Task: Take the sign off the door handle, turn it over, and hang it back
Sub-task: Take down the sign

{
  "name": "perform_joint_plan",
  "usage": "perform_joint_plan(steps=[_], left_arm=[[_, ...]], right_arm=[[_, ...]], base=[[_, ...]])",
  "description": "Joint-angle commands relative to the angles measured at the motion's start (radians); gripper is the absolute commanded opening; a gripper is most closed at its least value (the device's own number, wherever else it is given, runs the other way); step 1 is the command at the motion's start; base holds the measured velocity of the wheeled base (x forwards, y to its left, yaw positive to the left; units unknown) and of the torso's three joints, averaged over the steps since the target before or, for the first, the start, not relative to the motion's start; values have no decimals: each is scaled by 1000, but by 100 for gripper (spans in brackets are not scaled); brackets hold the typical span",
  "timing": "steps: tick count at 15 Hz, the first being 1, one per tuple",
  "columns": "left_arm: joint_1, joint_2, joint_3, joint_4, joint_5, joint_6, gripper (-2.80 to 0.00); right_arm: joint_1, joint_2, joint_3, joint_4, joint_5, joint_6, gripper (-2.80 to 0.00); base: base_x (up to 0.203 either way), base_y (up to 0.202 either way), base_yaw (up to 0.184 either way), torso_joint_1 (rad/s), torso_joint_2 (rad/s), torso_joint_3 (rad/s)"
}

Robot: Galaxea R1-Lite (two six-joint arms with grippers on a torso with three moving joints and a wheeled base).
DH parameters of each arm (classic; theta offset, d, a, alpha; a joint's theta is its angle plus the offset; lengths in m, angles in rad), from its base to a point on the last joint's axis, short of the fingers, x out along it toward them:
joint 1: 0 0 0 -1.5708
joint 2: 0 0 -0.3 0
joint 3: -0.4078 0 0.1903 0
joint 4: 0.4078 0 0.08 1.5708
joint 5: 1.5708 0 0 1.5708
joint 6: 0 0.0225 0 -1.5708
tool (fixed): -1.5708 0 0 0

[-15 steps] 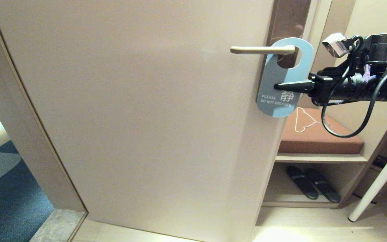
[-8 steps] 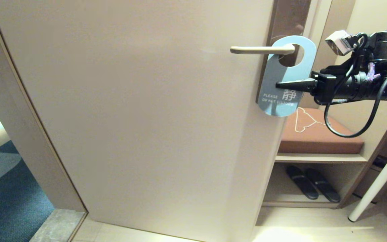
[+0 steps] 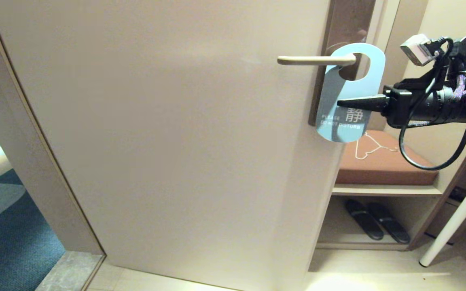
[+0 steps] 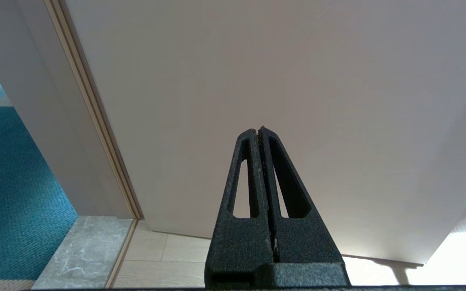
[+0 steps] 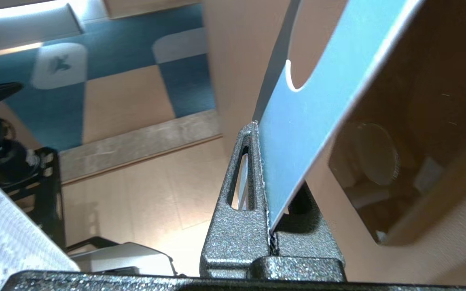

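Note:
The sign [image 3: 350, 87], blue-grey face outward reading PLEASE DO NOT DISTURB, hangs tilted on the door handle [image 3: 314, 60]. The lever's right end passes through its oval hole. My right gripper [image 3: 340, 104] reaches in from the right and is shut on the sign's middle, just above the lettering. In the right wrist view the blue card [image 5: 318, 101] runs edge-on between the right gripper [image 5: 259, 129] jaws, hiding one finger. The left gripper [image 4: 259, 130] is shut and empty, low down, facing the door's lower part.
The pale door [image 3: 176, 141] fills the centre, with blue carpet [image 3: 6, 226] beyond its left edge. To the right stands a shelf with a brown cushion [image 3: 382, 169], a white wire hanger [image 3: 368, 145] and dark slippers [image 3: 376, 220]. A white table leg [image 3: 455, 214] stands at far right.
The right gripper has shifted right and slightly up with the sign in it; the card now sits further right on the handle. The left gripper has not changed.

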State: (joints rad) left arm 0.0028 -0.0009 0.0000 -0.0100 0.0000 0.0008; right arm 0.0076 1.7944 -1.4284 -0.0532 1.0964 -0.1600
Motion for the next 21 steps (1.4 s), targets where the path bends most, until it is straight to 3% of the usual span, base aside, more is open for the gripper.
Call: perform_joint_plan(steps=[1, 17, 21], left_arm=[[0, 1, 0, -1, 0, -1, -280], [0, 1, 0, -1, 0, -1, -280], [0, 1, 0, -1, 0, -1, -280]], right_arm=[[11, -28, 5, 0, -3, -1, -280], [129, -76, 39, -2, -324, -1, -280], [169, -86, 45, -25, -451, 21, -280]], base=[[0, 0, 0, 0, 0, 0], [0, 0, 0, 0, 0, 0], [0, 0, 0, 0, 0, 0]])
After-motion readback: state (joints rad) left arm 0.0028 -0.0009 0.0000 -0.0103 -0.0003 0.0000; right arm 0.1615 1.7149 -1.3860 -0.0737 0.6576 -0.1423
